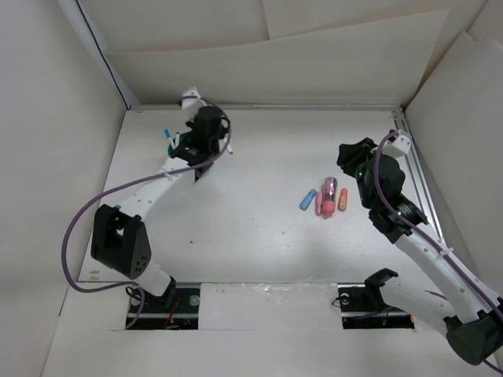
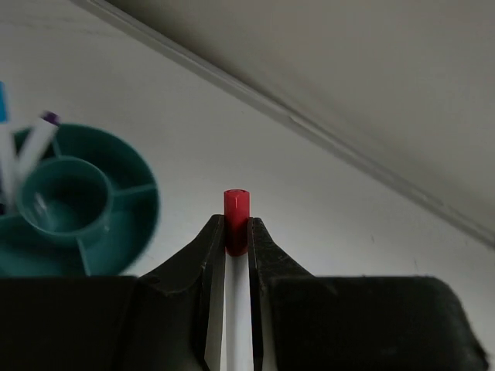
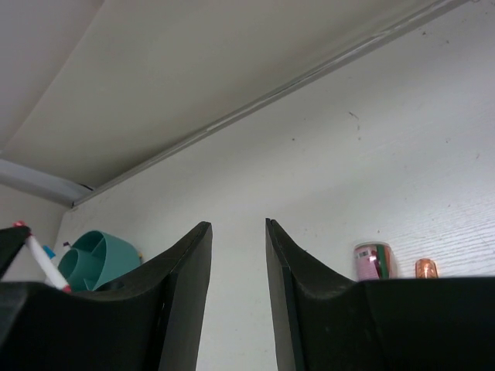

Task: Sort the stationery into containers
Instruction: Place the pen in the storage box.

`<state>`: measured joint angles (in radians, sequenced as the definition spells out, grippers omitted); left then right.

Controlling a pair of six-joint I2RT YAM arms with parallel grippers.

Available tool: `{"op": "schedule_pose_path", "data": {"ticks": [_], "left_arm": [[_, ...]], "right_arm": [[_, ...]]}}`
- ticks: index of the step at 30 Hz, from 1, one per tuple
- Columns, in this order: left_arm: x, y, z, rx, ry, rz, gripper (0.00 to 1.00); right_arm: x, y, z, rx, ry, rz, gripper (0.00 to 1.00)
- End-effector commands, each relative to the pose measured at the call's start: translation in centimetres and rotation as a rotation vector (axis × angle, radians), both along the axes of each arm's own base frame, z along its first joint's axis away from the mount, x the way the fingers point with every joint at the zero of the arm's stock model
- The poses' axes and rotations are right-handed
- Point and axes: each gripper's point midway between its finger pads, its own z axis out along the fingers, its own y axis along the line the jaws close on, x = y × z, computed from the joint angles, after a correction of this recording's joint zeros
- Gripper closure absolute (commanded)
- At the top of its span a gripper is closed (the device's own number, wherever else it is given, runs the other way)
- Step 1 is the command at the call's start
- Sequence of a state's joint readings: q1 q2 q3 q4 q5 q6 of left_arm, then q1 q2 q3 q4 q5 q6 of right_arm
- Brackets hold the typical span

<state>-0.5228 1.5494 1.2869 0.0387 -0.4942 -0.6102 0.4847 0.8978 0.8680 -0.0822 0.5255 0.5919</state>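
Two hands hang over the white surface (image 1: pixel 251 236), and they stand quite differently. The left hand (image 2: pixel 237 226) is pinching a thin white red-capped pen (image 2: pixel 237 209) between its dark fingers (image 2: pixel 203 263). The red cap pokes out just past the fingertips and the white barrel runs back down the gap. Left of that cap in the wrist view sits the round teal cup (image 2: pixel 147 207), with a round inner well at its middle and walled compartments around it. The cap shows to the right of the cup's rim, with bare surface between them in that view. A purple-capped pen (image 2: pixel 35 143) leans in a compartment on the cup's left side, and a blue-capped pen (image 2: pixel 3 100) stands beside it, cut off by the frame edge. From overhead the cup (image 1: pixel 174 144) is mostly hidden under the left hand (image 1: pixel 185 146), so I can't say for sure which compartment those two pens share.

The right hand (image 3: pixel 238 228) is spread, nothing between its fingers, and sits well apart from the cup on the opposite side of the surface. Far to the right of the cup, close by that hand, four chunky pieces lie in a loose cluster: a blue marker (image 1: pixel 307 199), a pink marker (image 1: pixel 318 204), a magenta marker (image 1: pixel 331 188) with a shiny wrap, and an orange marker (image 1: pixel 343 202).
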Motion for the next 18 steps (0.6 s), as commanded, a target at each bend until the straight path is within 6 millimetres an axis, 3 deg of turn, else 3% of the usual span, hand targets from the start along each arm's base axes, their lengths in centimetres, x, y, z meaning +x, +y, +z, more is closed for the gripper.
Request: {"op": "schedule_pose_path", "data": {"ticks": [1, 2, 3, 6, 7, 11, 16, 18], "left_arm": [[2.0, 4.7, 3.0, -0.081, -0.092, 0.124, 1.0], [2.9, 6.9, 2.7, -0.055, -0.079, 0.182, 1.0], [3.5, 8.4, 4.2, -0.02, -0.103, 0.232, 1.0], [4.8, 12.4, 4.8, 0.045, -0.105, 0.338, 1.0], [5.1, 13.5, 6.0, 0.057, -0.126, 0.375, 1.0], [6.4, 18.3, 6.1, 0.171, -0.102, 0.51, 1.0], [7.0, 23.9, 2.9, 0.308, 0.001, 0.639, 1.0], [7.0, 24.9, 2.3, 0.329, 0.016, 0.675, 1.0]], "right_arm": [[-0.2, -0.2, 1.2, 0.013, -0.031, 0.0, 0.6], [-0.1, -0.2, 1.4, 0.017, -0.039, 0.0, 0.6], [-0.1, -0.2, 1.4, 0.017, -0.039, 0.0, 0.6], [-0.2, 0.0, 1.4, 0.018, -0.039, 0.01, 0.6], [-0.2, 0.0, 1.4, 0.018, -0.039, 0.01, 0.6], [-0.2, 0.0, 1.4, 0.018, -0.039, 0.01, 0.6], [-0.3, -0.1, 1.9, 0.026, -0.055, 0.01, 0.6], [-0.3, -0.1, 1.9, 0.026, -0.055, 0.01, 0.6]]}}
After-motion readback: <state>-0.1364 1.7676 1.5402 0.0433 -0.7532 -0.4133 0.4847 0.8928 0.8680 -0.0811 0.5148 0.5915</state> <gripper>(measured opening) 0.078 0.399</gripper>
